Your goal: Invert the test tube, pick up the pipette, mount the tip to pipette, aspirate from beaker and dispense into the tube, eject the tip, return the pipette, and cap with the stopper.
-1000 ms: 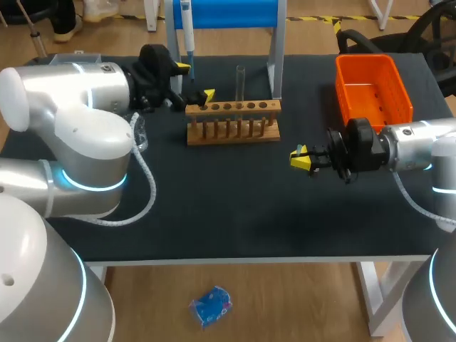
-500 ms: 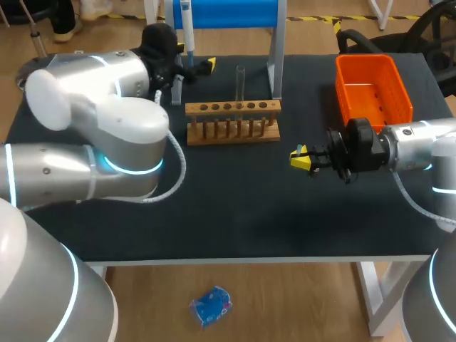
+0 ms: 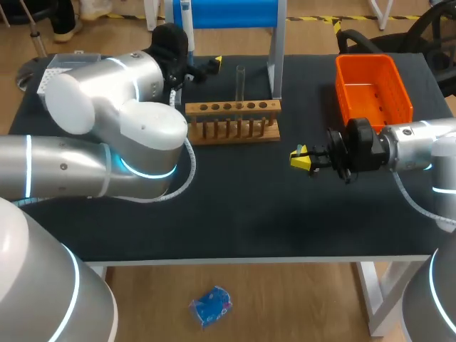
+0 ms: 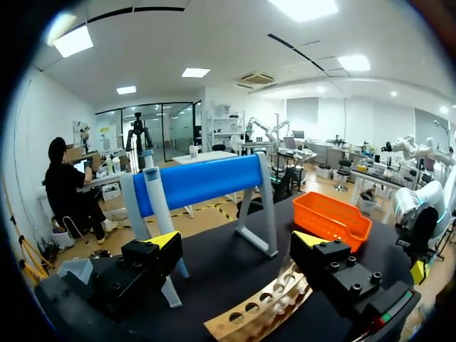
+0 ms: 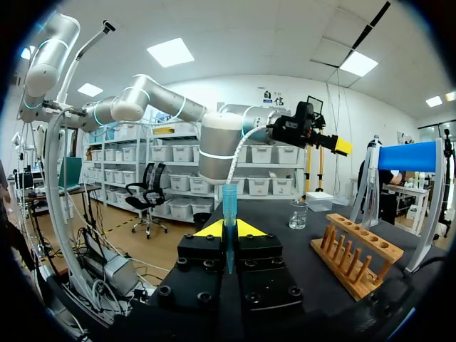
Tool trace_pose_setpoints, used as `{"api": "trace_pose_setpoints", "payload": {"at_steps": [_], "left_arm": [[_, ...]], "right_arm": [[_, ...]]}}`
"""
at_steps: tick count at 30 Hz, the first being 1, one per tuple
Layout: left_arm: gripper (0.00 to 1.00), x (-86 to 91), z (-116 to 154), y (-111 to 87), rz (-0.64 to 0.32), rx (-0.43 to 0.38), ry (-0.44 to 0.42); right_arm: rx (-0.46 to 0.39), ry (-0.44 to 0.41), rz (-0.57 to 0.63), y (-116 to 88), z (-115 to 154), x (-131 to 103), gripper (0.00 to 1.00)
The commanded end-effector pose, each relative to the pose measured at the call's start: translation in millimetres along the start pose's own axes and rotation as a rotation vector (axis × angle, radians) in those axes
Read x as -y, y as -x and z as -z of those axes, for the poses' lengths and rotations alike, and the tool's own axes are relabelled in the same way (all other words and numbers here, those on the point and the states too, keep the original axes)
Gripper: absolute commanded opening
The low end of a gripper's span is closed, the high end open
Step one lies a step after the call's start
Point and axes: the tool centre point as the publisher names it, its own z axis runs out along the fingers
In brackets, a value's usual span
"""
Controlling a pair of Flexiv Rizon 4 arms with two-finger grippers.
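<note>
Now the left gripper is hanging wide open near the pipette on its stand, while the right gripper is pinching a tip. A skewed approach risks dislodging the pipette or clipping the racked tube.

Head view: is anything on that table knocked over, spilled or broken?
Nothing stands out. The wooden rack sits flat with the test tube upright in it, the orange bin looks whole, and no spill shows on the table. The right gripper grips a blue pipette tip upright.
</note>
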Motion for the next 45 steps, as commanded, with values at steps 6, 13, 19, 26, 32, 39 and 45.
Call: {"api": "trace_pose_setpoints", "payload": {"at_steps": [6, 13, 19, 26, 32, 39, 45], "left_arm": [[1.00, 1.7, -29.6, 27.9, 0.059, 0.133, -0.001], [1.00, 4.3, -49.7, 53.8, 0.089, 0.170, 0.010], [1.00, 9.6, -61.8, 68.9, 0.094, 0.226, 0.010], [0.86, 8.5, -75.0, 80.1, 0.107, 0.270, 0.032], [0.62, 7.1, -83.3, 85.6, 0.112, 0.292, 0.038], [0.49, 5.7, -90.9, 89.3, 0.102, 0.313, 0.048], [0.48, 5.0, -95.9, 94.7, 0.106, 0.328, 0.051]], "right_arm": [[0.000, 0.000, 0.001, -0.3, 0.5, 0.4, 0.00], [0.000, 0.000, 0.001, -0.3, 0.5, 0.4, 0.00], [0.000, 0.000, 0.001, -0.3, 0.5, 0.4, 0.00], [0.000, 0.000, 0.001, -0.3, 0.5, 0.4, 0.00], [0.000, 0.000, 0.001, -0.3, 0.5, 0.4, 0.00], [0.000, 0.000, 0.001, -0.3, 0.5, 0.4, 0.00], [0.000, 0.000, 0.001, -0.3, 0.5, 0.4, 0.00]]}}
